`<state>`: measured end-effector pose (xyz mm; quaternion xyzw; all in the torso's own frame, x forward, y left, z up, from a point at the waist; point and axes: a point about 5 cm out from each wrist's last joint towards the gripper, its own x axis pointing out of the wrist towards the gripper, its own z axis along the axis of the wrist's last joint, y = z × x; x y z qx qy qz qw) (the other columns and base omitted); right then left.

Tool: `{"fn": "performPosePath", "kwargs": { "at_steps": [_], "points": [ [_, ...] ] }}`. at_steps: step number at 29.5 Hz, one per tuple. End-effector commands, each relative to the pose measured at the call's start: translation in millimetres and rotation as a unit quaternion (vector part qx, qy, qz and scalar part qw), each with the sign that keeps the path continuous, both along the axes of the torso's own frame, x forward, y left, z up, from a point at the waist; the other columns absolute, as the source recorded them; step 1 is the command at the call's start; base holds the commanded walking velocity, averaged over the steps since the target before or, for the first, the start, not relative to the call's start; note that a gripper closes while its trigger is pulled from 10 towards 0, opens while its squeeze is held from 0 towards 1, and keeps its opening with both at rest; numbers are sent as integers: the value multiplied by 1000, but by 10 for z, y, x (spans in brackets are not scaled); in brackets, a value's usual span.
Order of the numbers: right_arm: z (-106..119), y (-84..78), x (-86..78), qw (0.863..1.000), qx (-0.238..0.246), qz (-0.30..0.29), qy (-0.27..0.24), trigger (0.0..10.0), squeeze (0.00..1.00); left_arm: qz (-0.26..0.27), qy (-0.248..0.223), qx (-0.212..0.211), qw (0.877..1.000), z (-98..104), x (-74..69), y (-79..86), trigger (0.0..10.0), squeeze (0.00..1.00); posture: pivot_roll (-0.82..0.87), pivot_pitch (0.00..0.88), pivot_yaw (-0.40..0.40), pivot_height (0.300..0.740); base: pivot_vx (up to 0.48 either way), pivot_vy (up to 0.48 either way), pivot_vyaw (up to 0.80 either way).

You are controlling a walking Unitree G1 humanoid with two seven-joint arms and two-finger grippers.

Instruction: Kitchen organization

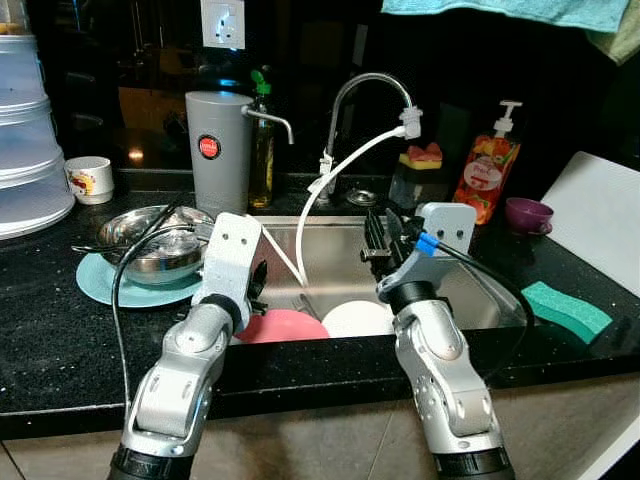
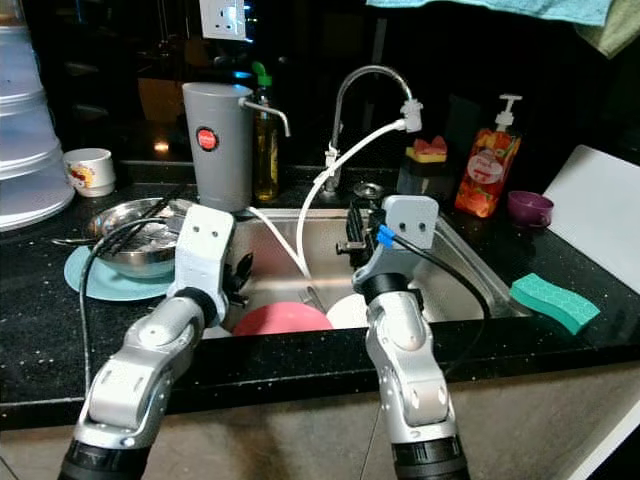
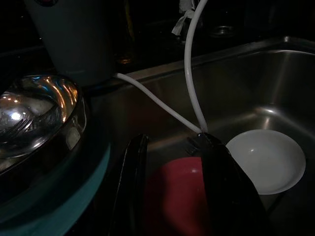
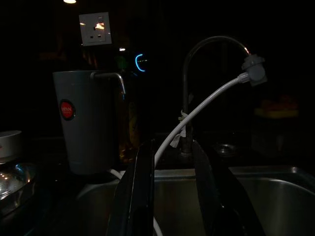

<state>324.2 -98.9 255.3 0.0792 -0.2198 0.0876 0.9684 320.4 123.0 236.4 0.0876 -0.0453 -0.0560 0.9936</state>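
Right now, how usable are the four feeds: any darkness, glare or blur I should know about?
Eye views: sharp and well lit on the sink, though the wall behind is near black. Left wrist view: dim, with bright glare on the steel bowl; the pink plate and white plate are readable. Right wrist view: very dark, but the faucet and grey canister can be made out.

Pink plate, white plate in sink

Home kitchen: steel sink, curved tap, soap bottle, black counter
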Motion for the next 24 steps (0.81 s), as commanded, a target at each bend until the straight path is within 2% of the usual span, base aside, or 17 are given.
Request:
{"fn": "performPosePath", "kwargs": {
  "at_steps": [1,5,7,8,12,16,19,20,21,22,24],
  "points": [
    [-12,-12,-8,1000,-2,-4,0,10000,0,3,5,10,1000,-26,-29,9,10000,0,241,2,-88,740,0,0,0],
    [-10,2,1,1000,-3,-5,-1,10000,0,4,5,0,1000,-41,-34,35,10000,0,222,0,-77,740,0,0,0],
    [-6,-16,-10,1000,-8,-13,-3,10000,0,-2,-7,-25,1000,-23,-40,35,10000,0,200,0,-73,740,0,0,0],
    [-6,-16,-10,1000,-8,-13,-3,10000,0,-2,-7,-25,1000,-23,-40,35,10000,0,200,0,-73,740,0,0,0],
    [-56,-81,-38,1000,-18,-22,3,10000,0,-5,-30,-45,999,39,-51,51,10000,0,198,0,-74,740,0,0,0],
    [-120,-162,-46,999,-25,-37,14,10000,0,1,-44,-67,997,64,-90,137,10000,0,194,0,-78,740,0,0,0],
    [-280,-356,-94,996,-39,-72,36,10000,0,5,-75,-68,995,83,-223,274,10000,0,203,0,-80,740,0,0,0],
    [-280,-356,-94,996,-39,-72,36,10000,0,5,-75,-68,995,83,-223,274,10000,0,203,0,-80,740,0,0,0],
    [-364,-444,-133,994,-46,-85,48,10000,0,11,-76,-70,995,46,-285,340,10000,0,202,0,-80,740,0,0,0],
    [-364,-444,-133,994,-46,-85,48,10000,0,11,-76,-70,995,46,-285,340,10000,0,202,0,-80,740,0,0,0],
    [-458,-545,-184,992,-53,-100,62,10000,0,16,-74,-74,994,-10,-365,410,10000,0,203,0,-82,740,0,0,0]
  ]
}}
